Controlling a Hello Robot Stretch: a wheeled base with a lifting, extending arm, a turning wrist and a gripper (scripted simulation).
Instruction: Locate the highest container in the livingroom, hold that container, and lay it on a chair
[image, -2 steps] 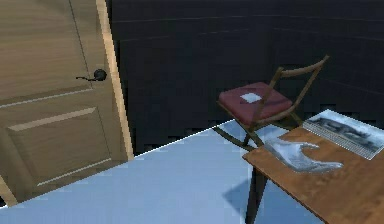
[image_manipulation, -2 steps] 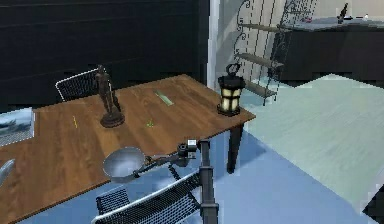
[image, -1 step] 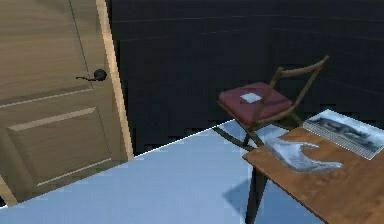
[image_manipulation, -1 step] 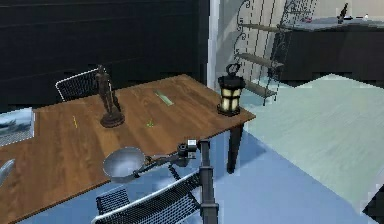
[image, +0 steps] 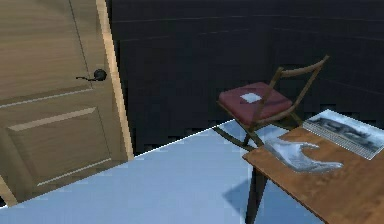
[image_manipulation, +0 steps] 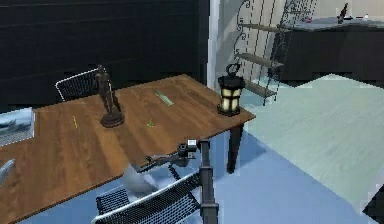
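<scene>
We cannot tell whether the gripper (image_manipulation: 152, 160) holds the pale thing (image_manipulation: 138, 180) by it. We advise lowering slowly onto the chair (image_manipulation: 140, 208), clear of the table (image_manipulation: 80, 140).

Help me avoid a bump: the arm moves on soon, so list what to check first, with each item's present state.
1. Gripper holding anything: cannot tell; a pale shape lies behind its far end.
2. Gripper clear of the wooden table: cannot tell; it sits at the table's near edge.
3. Statue and lantern upright on the table: ok.
4. Target container picked out: cannot tell; nothing here is plainly a container.
5. Red chair seat free: not ok; a small pale thing lies on it.
6. Arm clear of the wire chair beside it: cannot tell.
</scene>
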